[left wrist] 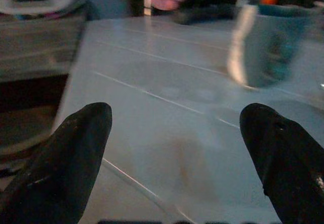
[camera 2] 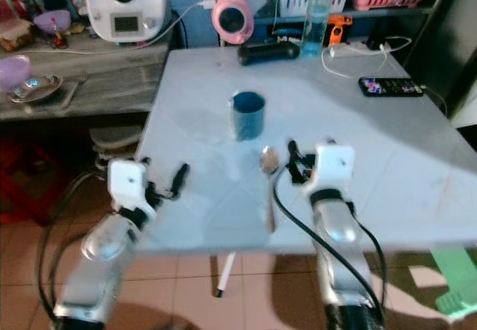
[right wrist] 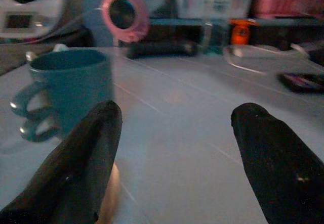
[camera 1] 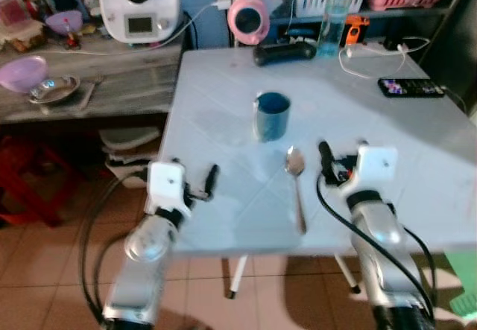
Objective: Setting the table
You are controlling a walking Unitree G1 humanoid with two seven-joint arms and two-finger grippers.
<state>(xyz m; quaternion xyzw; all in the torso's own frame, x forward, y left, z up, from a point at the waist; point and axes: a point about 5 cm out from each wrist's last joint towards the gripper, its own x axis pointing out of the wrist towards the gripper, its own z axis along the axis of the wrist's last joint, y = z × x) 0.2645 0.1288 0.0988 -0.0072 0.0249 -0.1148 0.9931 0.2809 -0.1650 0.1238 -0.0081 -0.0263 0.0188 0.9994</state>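
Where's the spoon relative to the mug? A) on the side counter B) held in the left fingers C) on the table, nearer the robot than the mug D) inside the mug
C: the spoon lies flat on the table, nearer the robot than the mug.

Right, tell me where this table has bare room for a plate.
Bare patches: the white table left of the blue mug, and the stretch right of the mug, below the black phone. Crowded: the far edge, with a black case, bottle and white cable, and the front, where the metal spoon lies between the claws.

No legible text anywhere
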